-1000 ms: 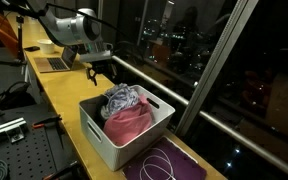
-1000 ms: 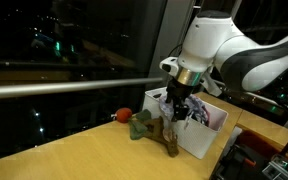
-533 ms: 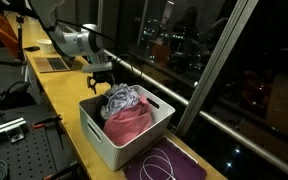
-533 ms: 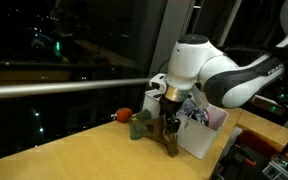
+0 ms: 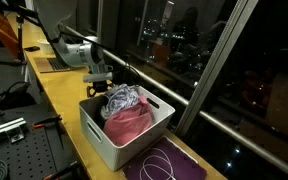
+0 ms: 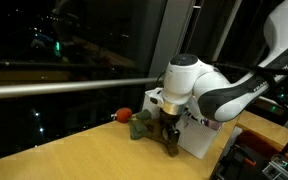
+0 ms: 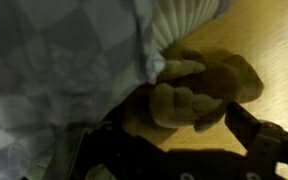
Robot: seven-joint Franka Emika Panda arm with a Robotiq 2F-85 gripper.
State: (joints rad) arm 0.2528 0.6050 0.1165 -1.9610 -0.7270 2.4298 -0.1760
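The end effector [image 6: 170, 133] hangs low over the worktop [image 6: 74, 155], jaws spread wide and nothing clamped between them. In the wrist view its two dark fingers [image 7: 252, 130] stand on either side of a tan plush toy [image 7: 199, 88]. The toy lies straight below, inside the opening. Whether the pads touch it I cannot tell.

The toy's long axis seems to run roughly across the opening, from one finger toward the other and a little tipped, rather than along the gap. In an exterior view the toy [image 6: 144, 125] lies on the worktop from under the end effector out to the left. A small red ball [image 6: 122, 116] sits just beyond it, further left, near the window.

Just right of the end effector stands a white bin [image 6: 199, 140], and the toy lies outside it, close beside its wall. A pale checked cloth [image 7: 54, 60] fills the left of the wrist view, next to the toy.

In an exterior view the end effector [image 5: 102, 84] is at the far end of the bin [image 5: 134, 140]. The bin holds a grey cloth [image 5: 124, 98] on top of a pink cloth [image 5: 131, 123]. A purple mat [image 5: 169, 165] lies at the bin's near end, and a laptop [image 5: 52, 63] sits well apart, far along the worktop.
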